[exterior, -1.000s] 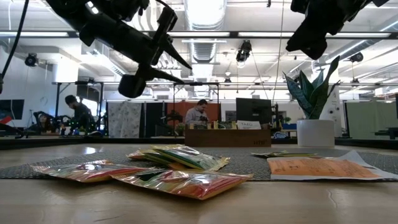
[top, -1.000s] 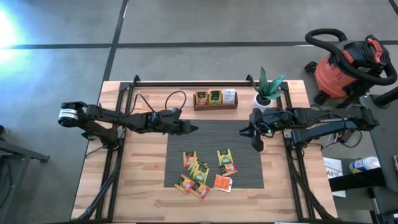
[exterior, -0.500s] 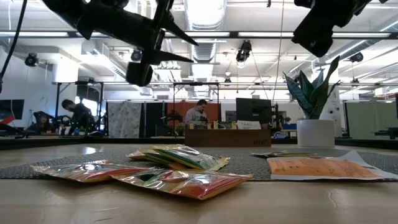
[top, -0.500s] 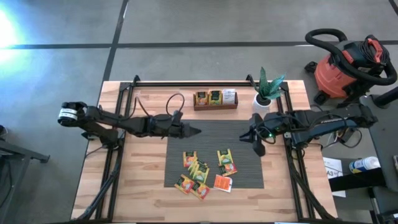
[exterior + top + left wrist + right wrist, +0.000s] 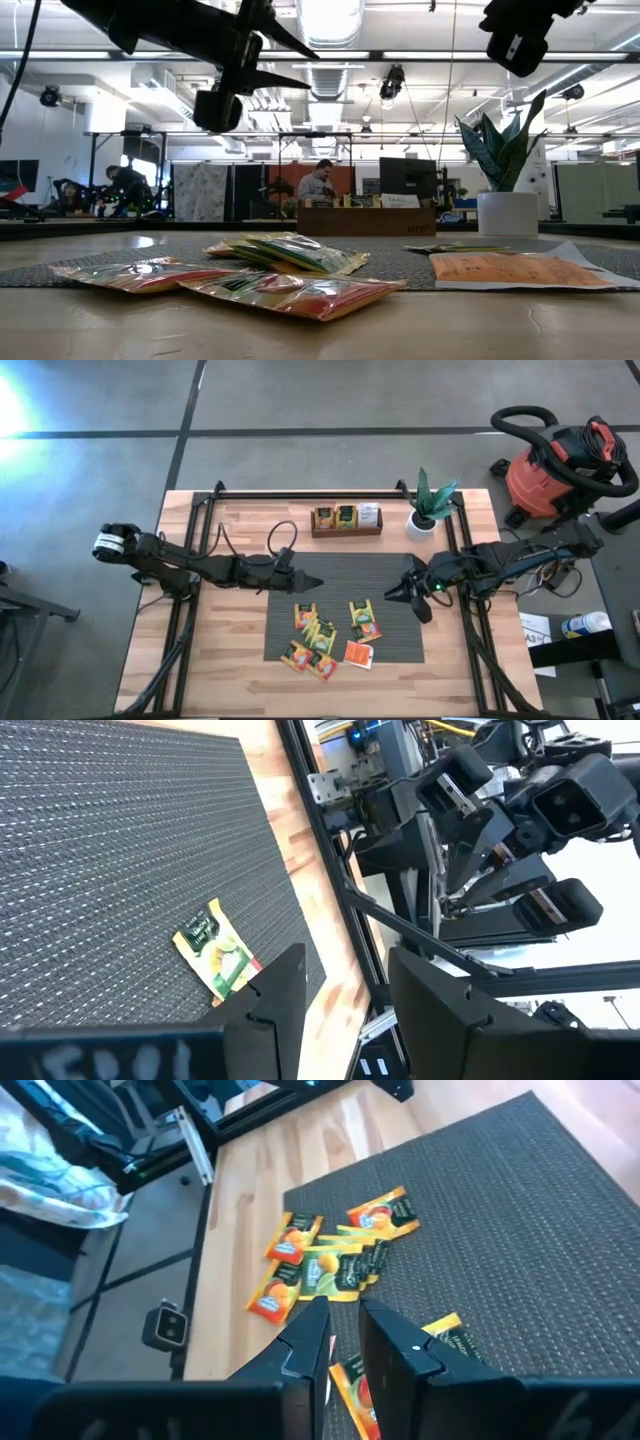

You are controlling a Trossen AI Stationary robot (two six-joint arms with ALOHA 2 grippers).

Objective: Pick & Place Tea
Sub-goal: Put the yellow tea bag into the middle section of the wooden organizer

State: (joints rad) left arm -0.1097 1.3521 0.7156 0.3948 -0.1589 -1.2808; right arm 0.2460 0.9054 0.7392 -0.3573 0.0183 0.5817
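1. High view: your left gripper (image 5: 315, 582) and right gripper (image 5: 398, 596) hover over the mat (image 5: 395, 565), empty; tea sachets (image 5: 320, 635) lie loose below.
2. Left wrist view: fingers (image 5: 280, 995) stand partly open.
3. Right wrist view: fingers (image 5: 305, 1342) narrow but not closed; next, drop onto a sachet.

Grey floor (image 5: 300, 400); red shop vacuum (image 5: 555, 465).

mat (image 5: 392, 572): one, grey ribbed
tea sachets on the mat (image 5: 318, 632): about nine; they overlap, so exact count unclear
orange-red ones among them (image 5: 358, 653): at least three
tray (image 5: 345, 532) behind the mat: one
sachets standing in tray (image 5: 346, 516): three, one orange, one yellow-green, one white
potted plant (image 5: 428, 505) by the mat's far right corner: one
my grippers: two, left gripper (image 5: 318, 583), right gripper (image 5: 392, 597), both over the mat
shop vacuum (image 5: 550, 470) well off the mat: one
people (image 5: 320, 183) in the room beyond the mat: three
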